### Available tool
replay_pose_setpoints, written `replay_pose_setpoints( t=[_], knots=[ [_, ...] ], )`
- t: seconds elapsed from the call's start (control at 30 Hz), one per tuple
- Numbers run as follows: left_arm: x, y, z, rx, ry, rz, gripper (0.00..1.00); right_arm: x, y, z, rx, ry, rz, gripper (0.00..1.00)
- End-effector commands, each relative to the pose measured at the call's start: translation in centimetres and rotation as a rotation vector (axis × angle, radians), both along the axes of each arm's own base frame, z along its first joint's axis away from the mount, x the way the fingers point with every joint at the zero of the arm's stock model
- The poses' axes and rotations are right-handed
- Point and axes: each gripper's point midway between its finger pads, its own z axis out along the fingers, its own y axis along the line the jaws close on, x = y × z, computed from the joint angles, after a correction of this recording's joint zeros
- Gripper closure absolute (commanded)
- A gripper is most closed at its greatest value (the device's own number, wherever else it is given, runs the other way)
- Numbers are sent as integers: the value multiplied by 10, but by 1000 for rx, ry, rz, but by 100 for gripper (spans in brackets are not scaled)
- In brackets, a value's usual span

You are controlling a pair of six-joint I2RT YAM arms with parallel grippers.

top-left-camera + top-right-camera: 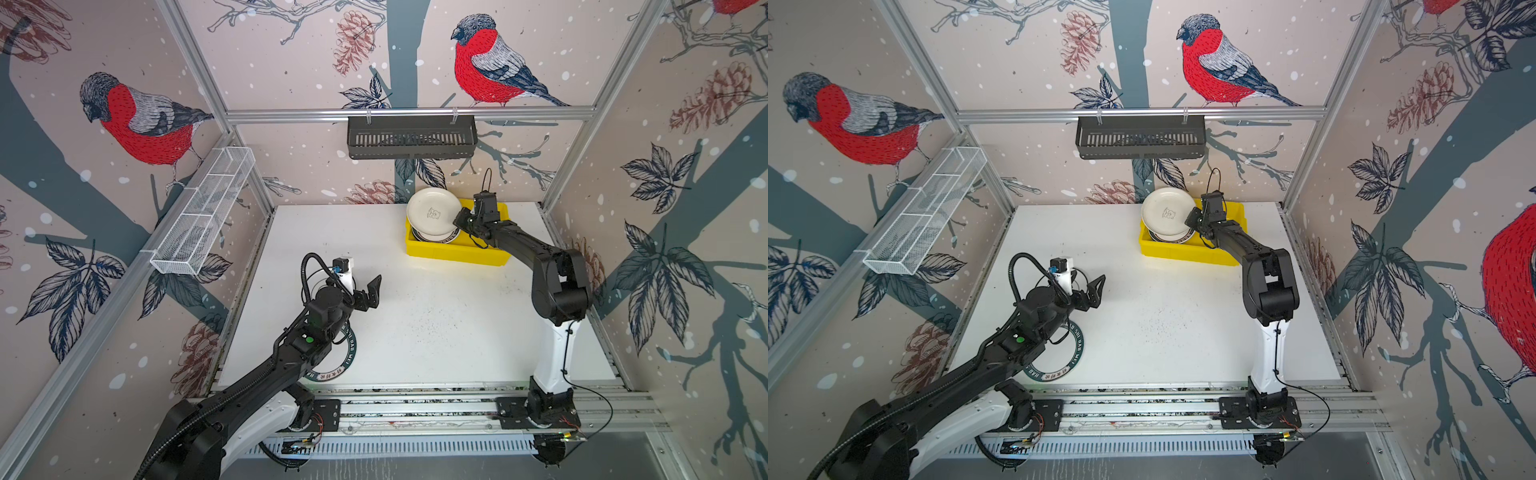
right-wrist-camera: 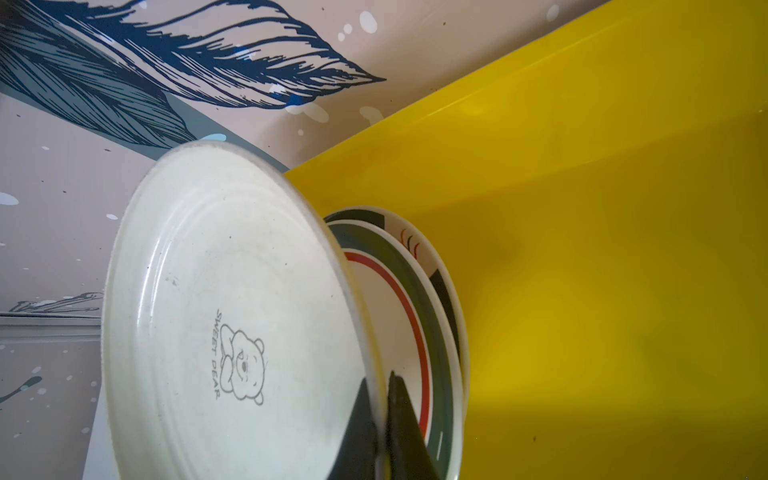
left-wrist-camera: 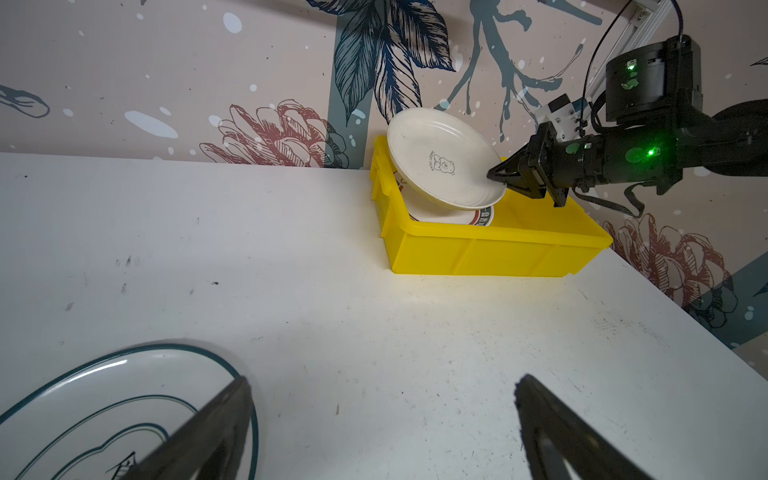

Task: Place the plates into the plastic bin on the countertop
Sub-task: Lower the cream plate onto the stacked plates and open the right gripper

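Your right arm stretches over the bin (image 1: pixel 457 252), right gripper (image 3: pixel 495 174) pinching the rim of a tilted bear plate (image 1: pixel 432 212) above stacked plates (image 2: pixel 438 332) inside, while your left gripper (image 3: pixel 382 380) hangs spread above the countertop (image 1: pixel 436 324) near a ringed plate (image 3: pixel 83 386).

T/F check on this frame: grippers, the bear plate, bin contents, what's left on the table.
1. The right gripper is shut on the rim of the bear plate. True.
2. The bear plate lies flat on the countertop. False: it is held tilted over the yellow bin.
3. The yellow bin is empty. False: at least two stacked plates lie in it, under the bear plate.
4. The left gripper is open and holds nothing. True.
5. A lettered-rim plate lies on the countertop, partly under the left arm. True.
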Motion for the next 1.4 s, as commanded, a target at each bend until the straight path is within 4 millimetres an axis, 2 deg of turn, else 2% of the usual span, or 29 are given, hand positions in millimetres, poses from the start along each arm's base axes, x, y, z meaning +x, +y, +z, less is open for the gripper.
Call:
replay_pose_setpoints(
  t=[0.0,0.17,0.23,0.27,0.3,0.47,0.63,0.77,0.87,1.0,1.07,1.17,1.23,1.37],
  knots=[
    [2,2,3,2,-15,16,2,0,-12,-9,-37,10,-52,100],
    [3,4,2,8,-12,25,2,0,-19,-22,-87,68,-87,100],
    [3,4,2,12,-12,27,2,1,-18,-21,-109,65,-82,100],
    [3,4,2,12,-11,26,2,1,-17,-21,-115,66,-79,99],
    [3,4,2,12,-10,27,2,2,-16,-20,-120,67,-77,95],
    [3,5,2,13,-11,29,2,1,-6,-17,-146,61,-41,48],
    [7,18,-4,27,6,108,2,-5,0,4,-313,64,-57,1],
    [10,32,-9,36,20,191,2,-17,-3,30,-397,25,-96,0],
    [13,51,-20,22,83,297,2,-33,1,57,-406,-34,-98,0],
    [18,77,-43,-34,226,403,2,-67,18,101,-376,-152,-54,0],
    [17,91,-56,-20,283,451,2,-88,30,111,-328,-196,-16,0],
    [14,117,-79,-37,396,528,2,-122,64,114,-205,-252,138,0],
    [12,131,-91,-70,461,550,2,-142,80,107,-131,-238,232,0],
    [13,149,-96,-123,497,579,2,-169,89,88,-93,-178,352,0]
  ],
)
